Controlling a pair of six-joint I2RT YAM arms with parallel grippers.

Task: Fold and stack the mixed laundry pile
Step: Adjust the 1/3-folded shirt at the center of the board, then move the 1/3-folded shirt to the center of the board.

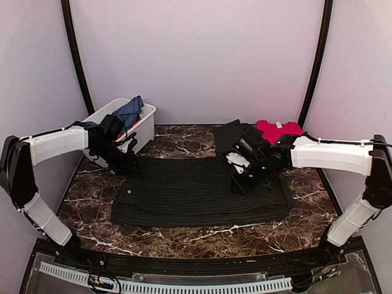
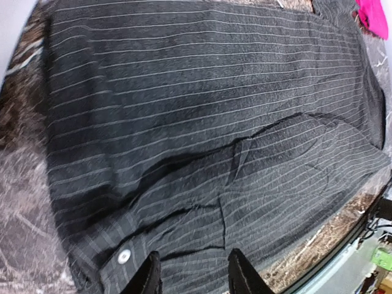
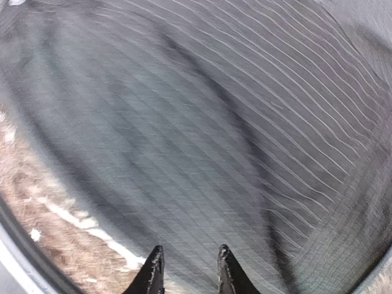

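Note:
A dark charcoal pinstriped shirt (image 1: 196, 193) lies spread flat across the middle of the marble table. My left gripper (image 1: 127, 166) is low at the shirt's left edge. In the left wrist view it (image 2: 193, 277) stands open just over the striped cloth (image 2: 202, 122), with a white button (image 2: 124, 256) beside its left finger. My right gripper (image 1: 236, 186) hovers over the shirt's right half. The right wrist view, blurred, has it (image 3: 188, 271) open above the fabric (image 3: 214, 122) with nothing between the fingers. A red cloth (image 1: 278, 130) lies at the back right. A blue checked garment (image 1: 129, 110) sits in the bin.
A white plastic bin (image 1: 146, 128) stands at the back left, close behind my left arm. Bare marble table (image 1: 202, 236) runs along the front edge. The red cloth (image 2: 373, 15) shows at the top right corner of the left wrist view. Curved walls enclose the table.

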